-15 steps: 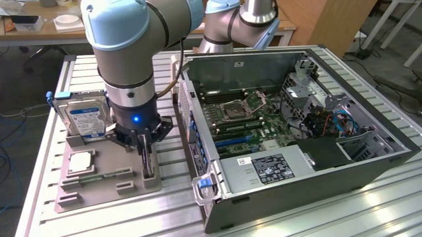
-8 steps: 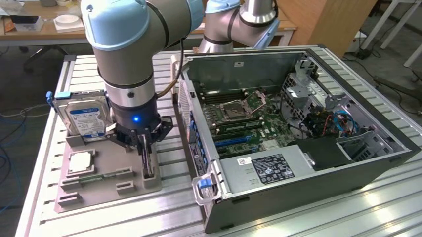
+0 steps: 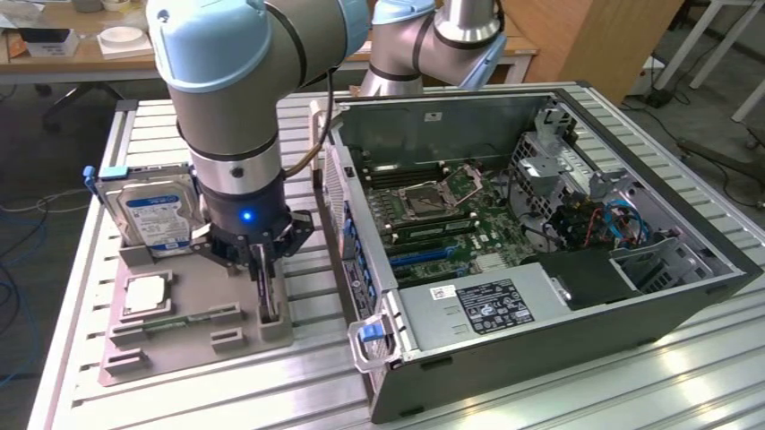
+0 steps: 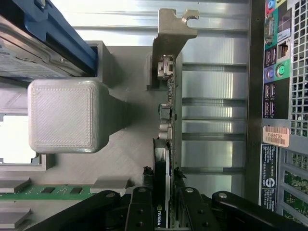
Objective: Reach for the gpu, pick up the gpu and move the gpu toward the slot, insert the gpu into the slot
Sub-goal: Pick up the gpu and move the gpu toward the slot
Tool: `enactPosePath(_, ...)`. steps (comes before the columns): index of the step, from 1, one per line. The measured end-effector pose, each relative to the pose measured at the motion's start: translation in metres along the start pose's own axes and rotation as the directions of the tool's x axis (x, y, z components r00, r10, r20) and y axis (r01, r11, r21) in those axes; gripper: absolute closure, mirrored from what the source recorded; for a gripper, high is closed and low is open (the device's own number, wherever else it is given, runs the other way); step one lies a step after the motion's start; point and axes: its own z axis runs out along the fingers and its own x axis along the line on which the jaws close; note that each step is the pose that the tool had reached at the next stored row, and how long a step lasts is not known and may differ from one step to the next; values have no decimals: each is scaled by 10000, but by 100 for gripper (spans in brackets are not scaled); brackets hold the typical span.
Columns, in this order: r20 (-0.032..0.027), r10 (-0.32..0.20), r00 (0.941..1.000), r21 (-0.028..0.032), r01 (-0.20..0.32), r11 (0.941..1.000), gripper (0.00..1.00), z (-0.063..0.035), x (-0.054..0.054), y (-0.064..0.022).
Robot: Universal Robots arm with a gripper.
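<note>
End effector (image 3: 267, 296) points straight down over the counter (image 3: 597, 394), at the exterior view's left of the open computer case (image 3: 431, 134), above the grey holder (image 3: 192, 345); we see its fingers (image 4: 143, 202) clamped on both faces of the gpu (image 4: 169, 120), standing on edge in that holder.

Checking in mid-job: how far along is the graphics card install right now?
Done: the reach; the gripper is down on the graphics card. In hand: the pickup; the jaws are shut on the card, which stands in its grey holder beside the computer case. Left: the lift, the move across and the insertion; the blue slots on the motherboard hold no card.
</note>
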Motion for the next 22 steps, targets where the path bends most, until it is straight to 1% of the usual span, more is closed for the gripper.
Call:
enactPosePath(2,-3,0,10000,-44,0,10000,74,-42,1,1)
enactPosePath(8,-3,2,10000,-129,-2,9999,74,-164,1,-2)
enactPosePath(13,-2,3,10000,-192,-3,9998,74,-268,3,-3)
enactPosePath(22,-4,1,10000,-284,-1,9996,74,-435,3,-8)
